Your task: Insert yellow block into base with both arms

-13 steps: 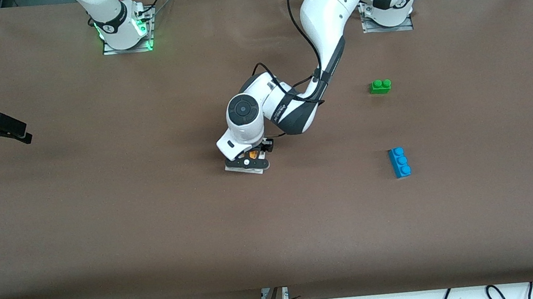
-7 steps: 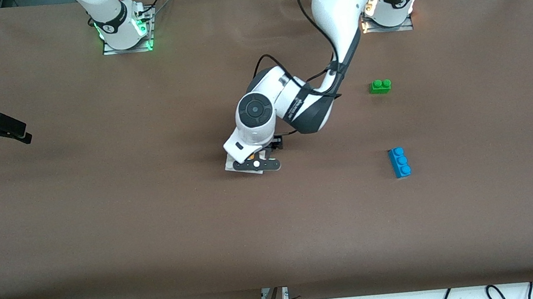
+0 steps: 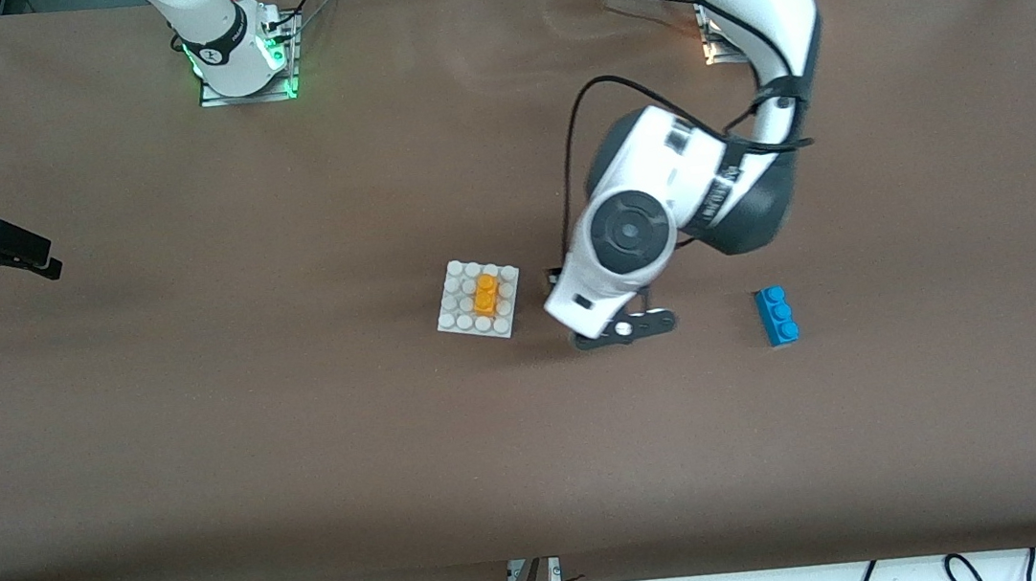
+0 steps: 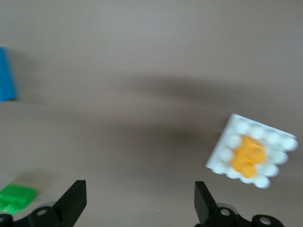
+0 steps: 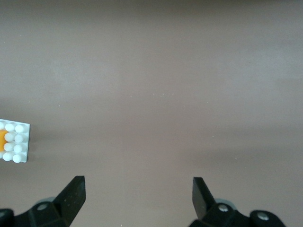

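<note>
A: Front view. The small orange-yellow plastic two-stud block (image 3: pixel 485 294) sits pressed onto the flat square white plastic base (image 3: pixel 453 312) with its grid of round studs, mid-table. The left gripper (image 3: pixel 626 328) hangs over bare brown table (image 3: pixel 304 448), at about 3 o'clock from the base, between it and the longer blue three-stud brick (image 3: pixel 777 315). The right gripper (image 3: pixel 13 249) waits over the right arm's end of the table, at 9 o'clock from the base.

B: Left wrist view?

A: Left gripper's black fingers (image 4: pixel 72 201) stand wide apart, nothing between them. The base with the yellow block on it lies apart from them; the blue brick and a green plastic brick (image 4: pixel 15 197) show at the frame edges.

B: Right wrist view?

A: Right gripper's fingers (image 5: pixel 73 193) also spread wide and empty over bare table. The base shows at the frame edge, well apart, an orange sliver of the block on it.
</note>
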You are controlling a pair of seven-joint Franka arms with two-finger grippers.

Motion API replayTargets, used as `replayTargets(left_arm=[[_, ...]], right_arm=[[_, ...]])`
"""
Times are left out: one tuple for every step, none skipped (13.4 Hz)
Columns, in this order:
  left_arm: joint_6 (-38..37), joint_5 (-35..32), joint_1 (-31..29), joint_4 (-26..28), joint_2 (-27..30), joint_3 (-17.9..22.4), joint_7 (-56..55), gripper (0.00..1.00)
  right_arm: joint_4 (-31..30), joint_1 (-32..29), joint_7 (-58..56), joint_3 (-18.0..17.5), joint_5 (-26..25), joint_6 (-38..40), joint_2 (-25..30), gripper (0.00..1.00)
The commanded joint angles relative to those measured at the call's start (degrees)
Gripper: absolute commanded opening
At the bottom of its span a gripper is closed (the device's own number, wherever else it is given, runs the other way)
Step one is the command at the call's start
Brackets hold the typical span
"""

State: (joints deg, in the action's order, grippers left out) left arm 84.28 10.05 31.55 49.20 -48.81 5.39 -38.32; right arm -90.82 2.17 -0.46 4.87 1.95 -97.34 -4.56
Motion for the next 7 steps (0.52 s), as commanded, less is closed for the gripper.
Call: replayTargets(left_arm=[[-1.4, -0.4, -3.9, 1.7, 2.9, 0.8, -1.0, 1.0], [-1.4, -1.1, -5.3, 1.7, 4.1, 1.7, -0.4, 1.0], [-1.4, -1.2, -7.1, 1.7, 5.4, 2.0, 1.1, 1.0], [-1.4, -1.2, -9.1, 1.7, 6.6, 2.0, 3.2, 1.0], [-1.5, -1.1, -10.9, 1.9, 8.1, 2.0, 5.5, 1.0], [-1.7, -1.2, -12.6, 2.4, 9.3, 2.0, 8.1, 1.0], [-1.8, -1.2, -14.4, 3.3, 10.7, 2.0, 11.0, 1.0]], right_arm=[[0.0, -0.8, -0.6, -0.5, 0.3, 0.7, 0.5, 1.0], [0.0, -0.8, -0.6, -0.5, 0.3, 0.7, 0.5, 1.0], [0.0, -0.8, -0.6, -0.5, 0.3, 0.7, 0.5, 1.0], [0.0, -0.8, -0.6, -0.5, 0.3, 0.7, 0.5, 1.0], [0.0, -0.8, -0.6, -0.5, 0.3, 0.7, 0.5, 1.0], [0.0, -0.8, -0.6, -0.5, 0.3, 0.8, 0.5, 1.0], [0.0, -0.8, -0.7, -0.5, 0.3, 0.7, 0.5, 1.0]])
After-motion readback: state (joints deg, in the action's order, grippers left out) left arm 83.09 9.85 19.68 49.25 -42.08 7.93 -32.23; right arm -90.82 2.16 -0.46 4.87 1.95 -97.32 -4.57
